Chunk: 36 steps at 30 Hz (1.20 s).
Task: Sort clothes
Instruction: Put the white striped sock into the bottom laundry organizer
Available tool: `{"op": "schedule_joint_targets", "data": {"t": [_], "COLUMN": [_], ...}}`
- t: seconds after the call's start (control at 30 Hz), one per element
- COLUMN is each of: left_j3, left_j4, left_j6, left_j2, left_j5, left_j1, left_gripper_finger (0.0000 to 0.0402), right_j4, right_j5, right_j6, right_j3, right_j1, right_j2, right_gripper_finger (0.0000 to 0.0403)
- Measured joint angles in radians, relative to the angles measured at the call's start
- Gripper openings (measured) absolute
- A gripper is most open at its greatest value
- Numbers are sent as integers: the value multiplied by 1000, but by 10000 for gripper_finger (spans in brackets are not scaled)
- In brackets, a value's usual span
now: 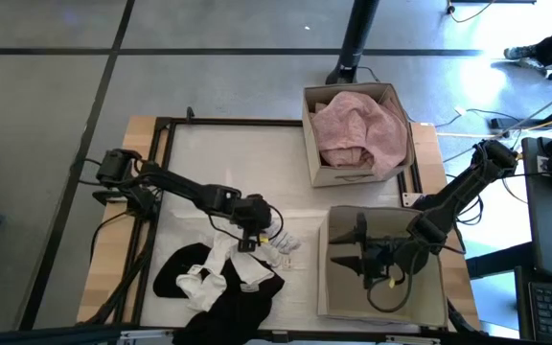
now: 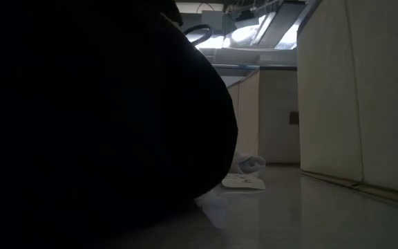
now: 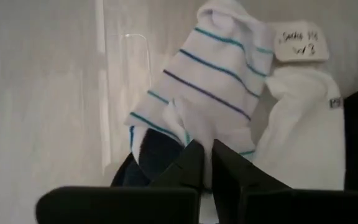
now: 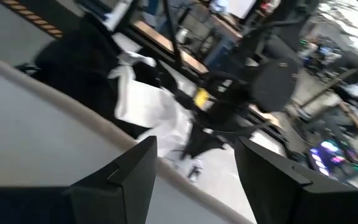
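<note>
Your left gripper [image 1: 248,237] is clenched on a white striped sock [image 3: 213,87] at the edge of the clothes pile [image 1: 214,280] on the table's near left. Lift too fast and, judging by how tangled the heap looks, the neighbouring white sock [image 3: 303,134] or black garment [image 1: 242,305] may drag along. The left arm stretches low across the table, wrist pointing down. Your right gripper [image 4: 194,165] hangs released, jaws spread, above the near cardboard box [image 1: 334,302]; the far box [image 1: 311,134] holds the pink garment [image 1: 360,127]
</note>
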Motion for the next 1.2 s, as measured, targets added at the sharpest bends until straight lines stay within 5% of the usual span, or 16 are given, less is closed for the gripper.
{"op": "schedule_joint_targets", "data": {"t": [0.4,0.6,0.9,1.2], "left_j3": [187,263,270,427], "left_j4": [17,205,549,580], "left_j6": [42,116,141,192], "left_j2": [-118,-137,-52,94], "left_j5": [-70,-97,-59,-23], "left_j1": [-37,-33,-11,-17], "left_gripper_finger": [4,3,2,3], "right_j4": [2,0,-7,-15], "right_j5": [-76,-60,-114,-114], "right_j6": [1,8,0,0], "right_j3": [0,2,2,2], "right_j1": [0,0,0,0], "right_j2": [0,0,0,0], "right_gripper_finger": [215,215,215,215]}}
